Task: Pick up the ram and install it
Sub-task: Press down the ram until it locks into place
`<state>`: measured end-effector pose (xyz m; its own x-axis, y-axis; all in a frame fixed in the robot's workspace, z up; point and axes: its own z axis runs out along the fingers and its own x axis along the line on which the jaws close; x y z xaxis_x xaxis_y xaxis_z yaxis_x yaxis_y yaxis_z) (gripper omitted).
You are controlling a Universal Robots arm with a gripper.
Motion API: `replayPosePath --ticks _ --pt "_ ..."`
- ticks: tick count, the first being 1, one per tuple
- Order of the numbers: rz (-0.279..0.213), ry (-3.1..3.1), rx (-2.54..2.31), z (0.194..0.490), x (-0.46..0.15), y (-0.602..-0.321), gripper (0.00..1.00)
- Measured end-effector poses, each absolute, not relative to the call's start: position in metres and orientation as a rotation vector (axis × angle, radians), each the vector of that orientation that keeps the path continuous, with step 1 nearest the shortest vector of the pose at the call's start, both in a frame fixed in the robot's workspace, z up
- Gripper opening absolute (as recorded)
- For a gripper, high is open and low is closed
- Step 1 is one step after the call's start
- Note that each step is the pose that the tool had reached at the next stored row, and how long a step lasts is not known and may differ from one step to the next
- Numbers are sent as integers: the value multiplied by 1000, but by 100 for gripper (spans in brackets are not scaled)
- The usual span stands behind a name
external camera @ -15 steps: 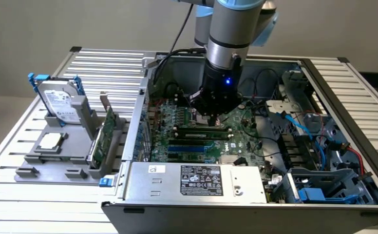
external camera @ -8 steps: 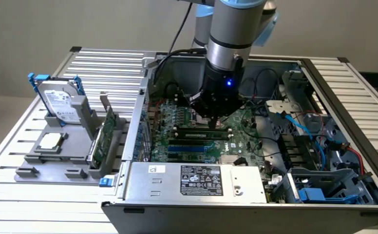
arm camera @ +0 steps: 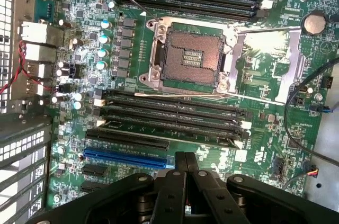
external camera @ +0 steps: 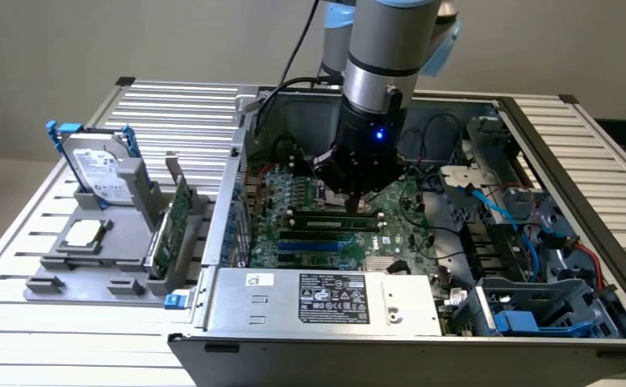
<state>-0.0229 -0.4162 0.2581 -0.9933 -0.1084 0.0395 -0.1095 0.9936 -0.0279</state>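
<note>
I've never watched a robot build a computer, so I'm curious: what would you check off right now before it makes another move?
1. Gripper over the motherboard's memory slots: ok.
2. Jaws shut, nothing between them: ok.
3. Ram, a green stick along the slots under the gripper, fully seated: cannot tell.
4. Expansion card upright in the gray holder: ok.

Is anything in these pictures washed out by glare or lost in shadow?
In the wrist view, light glares off the metal CPU socket frame and shines white on the board to the right of the socket; the tool, shut, is a dark shape against it. In the exterior view, the arm shades the motherboard under it, while a small blue light glows on the tool.
</note>
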Motion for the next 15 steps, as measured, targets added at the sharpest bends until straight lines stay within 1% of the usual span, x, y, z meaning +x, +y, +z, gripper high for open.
replayPosePath --ticks 15 --pt "45 -3101 97 258 -25 -417 11"
